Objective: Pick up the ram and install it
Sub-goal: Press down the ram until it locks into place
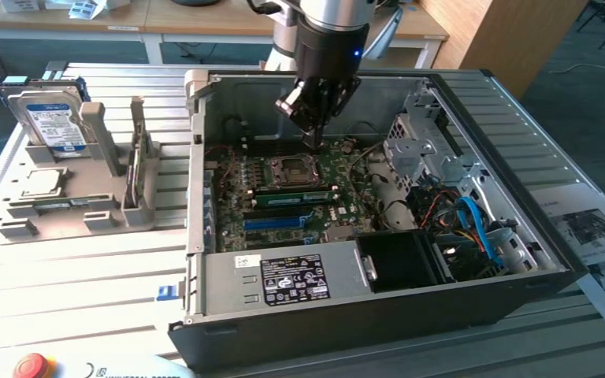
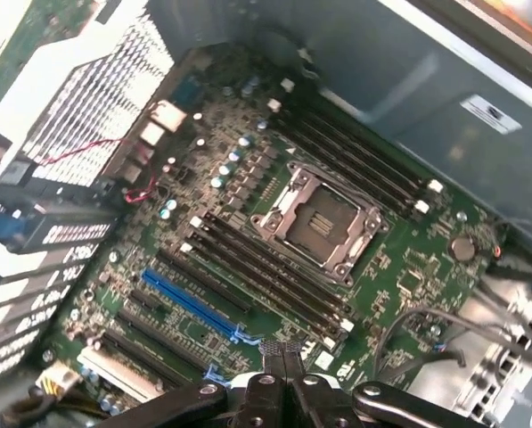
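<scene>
One red stop button (image 1: 31, 366) at the near edge of the slatted table (image 1: 72, 276). Printed sheets (image 1: 597, 236) lie at the exterior view's right.

Open computer case (image 1: 387, 315) lies on its side, interior up. Nearest inside: power supply (image 1: 281, 279) with black label, then a black fan housing (image 1: 408, 260) just beside it, blue cables (image 1: 476, 224) toward the exterior view's right.

Motherboard (image 1: 281, 213) behind the power supply. The ram (image 1: 297, 196) sits along the memory slots, just on the near side of the processor socket (image 1: 290, 169). Green edge shows; cannot tell if it is latched down.

My gripper (image 1: 318, 142) hangs above the board, just past the socket, apart from the ram. Fingers pressed together, nothing between them. In the wrist view my fingertips (image 2: 283, 352) meet over the board, with the open socket (image 2: 323, 223) and its rows of dark slots (image 2: 266, 276) below, and a blue expansion slot (image 2: 194, 308) off to one side.

Outside the case, at the exterior view's left: grey parts holder (image 1: 82, 213). Small square processor chip (image 1: 42, 183) lies flat on it; blue-labelled hard drive (image 1: 50, 118) stands upright at its far end.

Farthest: wooden desks (image 1: 176, 20) behind my arm.
</scene>
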Robot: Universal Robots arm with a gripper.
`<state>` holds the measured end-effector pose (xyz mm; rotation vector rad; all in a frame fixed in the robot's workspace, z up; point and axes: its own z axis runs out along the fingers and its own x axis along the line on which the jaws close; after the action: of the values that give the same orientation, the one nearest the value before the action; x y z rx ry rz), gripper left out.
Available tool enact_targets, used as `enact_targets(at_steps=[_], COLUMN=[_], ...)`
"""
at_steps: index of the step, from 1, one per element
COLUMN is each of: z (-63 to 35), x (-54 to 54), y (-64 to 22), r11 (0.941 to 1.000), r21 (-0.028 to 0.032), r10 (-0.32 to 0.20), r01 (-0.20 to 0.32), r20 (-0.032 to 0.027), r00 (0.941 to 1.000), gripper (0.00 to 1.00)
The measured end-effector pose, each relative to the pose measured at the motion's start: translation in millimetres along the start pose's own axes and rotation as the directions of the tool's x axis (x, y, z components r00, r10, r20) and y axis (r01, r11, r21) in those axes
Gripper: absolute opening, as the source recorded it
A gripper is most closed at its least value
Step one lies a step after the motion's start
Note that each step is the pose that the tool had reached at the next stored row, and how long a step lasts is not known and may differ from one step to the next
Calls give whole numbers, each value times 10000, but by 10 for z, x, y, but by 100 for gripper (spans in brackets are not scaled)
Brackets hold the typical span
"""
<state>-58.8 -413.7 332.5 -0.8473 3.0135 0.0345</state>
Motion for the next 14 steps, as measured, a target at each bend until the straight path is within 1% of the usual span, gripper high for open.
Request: enact_targets(at_steps=[2,4,7,9,11,14], z=[0,0,1,0,1,1], x=[0,0,0,0,0,0], y=[0,0,0,0,0,0], r11=[9994,9976,9927,9881,9820,9704], r21=[5,11,18,23,28,34], r10=[344,694,1207,1535,1891,2416], r01=[-344,-694,-1207,-1535,-1891,-2416], r20=[7,14,24,30,38,50], r00=[9994,9976,9927,9881,9819,9704], gripper=[11,11,11,11,11,11])
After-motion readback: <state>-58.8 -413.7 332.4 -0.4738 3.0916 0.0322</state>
